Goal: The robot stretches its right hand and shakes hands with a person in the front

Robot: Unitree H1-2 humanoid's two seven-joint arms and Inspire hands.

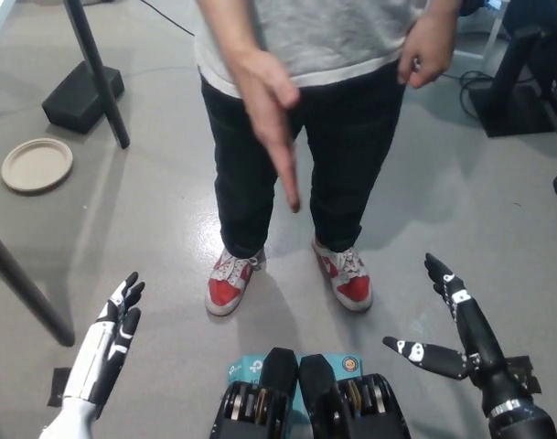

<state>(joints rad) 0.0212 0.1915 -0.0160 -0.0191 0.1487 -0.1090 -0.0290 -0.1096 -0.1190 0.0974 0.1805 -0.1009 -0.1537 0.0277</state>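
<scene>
A person (305, 110) in a grey shirt, black trousers and red-and-white shoes stands right in front of me. One of the person's hands (271, 110) reaches down toward me with flat, straight fingers. The person's other hand (428, 48) hangs loosely at the side. My black right hand (454, 325) is at the lower right, open with fingers spread, well below and to the right of the offered hand and not touching it. My white left hand (109, 343) rests at the lower left, open, holding nothing.
A paper plate (37, 165) lies on the grey floor at the left. Near it stand a black pole (97, 69) and a separate dark block (82, 95). A slanted dark leg (22, 283) crosses the left edge. Black equipment (520, 78) sits at the upper right.
</scene>
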